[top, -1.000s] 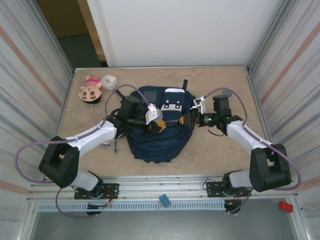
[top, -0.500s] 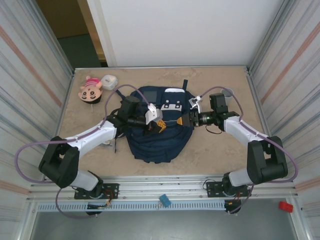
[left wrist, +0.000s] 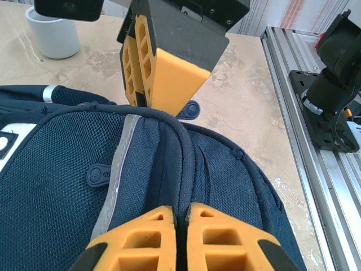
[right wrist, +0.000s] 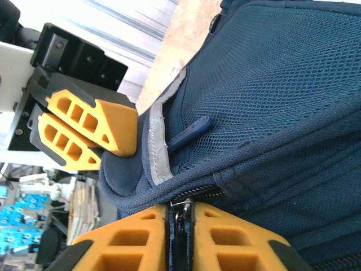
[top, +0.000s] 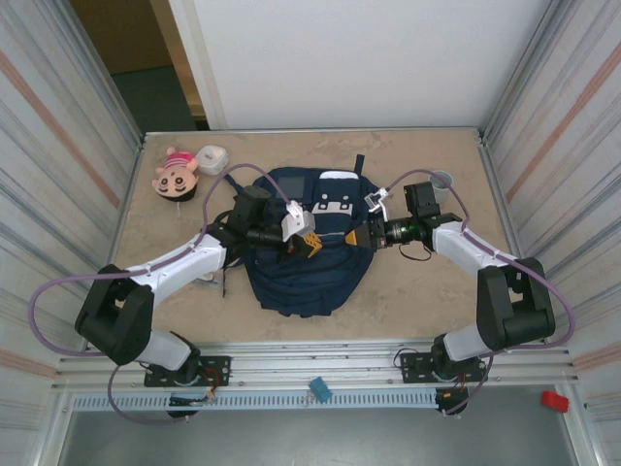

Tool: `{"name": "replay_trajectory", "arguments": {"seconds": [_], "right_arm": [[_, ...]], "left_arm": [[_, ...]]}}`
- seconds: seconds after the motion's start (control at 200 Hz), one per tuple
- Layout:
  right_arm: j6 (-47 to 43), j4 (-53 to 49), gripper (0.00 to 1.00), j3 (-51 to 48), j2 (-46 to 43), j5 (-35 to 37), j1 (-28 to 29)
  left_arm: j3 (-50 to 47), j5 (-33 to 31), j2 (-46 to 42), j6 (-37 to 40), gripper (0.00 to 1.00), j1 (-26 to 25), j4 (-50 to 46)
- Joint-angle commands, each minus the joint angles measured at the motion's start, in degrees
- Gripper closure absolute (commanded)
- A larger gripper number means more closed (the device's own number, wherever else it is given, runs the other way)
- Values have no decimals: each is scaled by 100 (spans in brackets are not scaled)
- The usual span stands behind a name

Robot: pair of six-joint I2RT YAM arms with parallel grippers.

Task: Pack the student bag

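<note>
**Left fingers (left wrist: 141, 240) pinched and right fingers (right wrist: 225, 237) closing on the student bag (top: 306, 277)**

Seen from the left wrist, the left fingers are closed on a raised, piped seam of navy mesh, just beside a grey reflective stripe. The right wrist view has the right fingers closing around a metal zip pull (right wrist: 179, 215) at the bag's zip line. From above, the bag lies mid-desk (top: 408, 301) between the two arms, and the two pairs of fingers face each other, close together, over its middle. A doll (top: 175, 173) sits at the far left corner, well apart from the bag.
</note>
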Motion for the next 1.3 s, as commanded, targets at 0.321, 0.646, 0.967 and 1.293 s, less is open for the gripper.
{"name": "replay_trajectory", "arguments": {"seconds": [0.321,0.646,0.967,1.293], "right_arm": [[205,-47,100,-30,-417,382,41],[666,43,100,41,-763,935,681],[774,141,81,-188,-799,1267,760],[742,-10,85,-199,-911,1373,645]], "left_arm": [[162,-799,-245,-514,100,-6,568],[211,-1579,-148,-838,100,-126,617],[194,-1390,-198,-850,100,-169,796],[190,-1591,-231,-821,100,-173,709]]}}
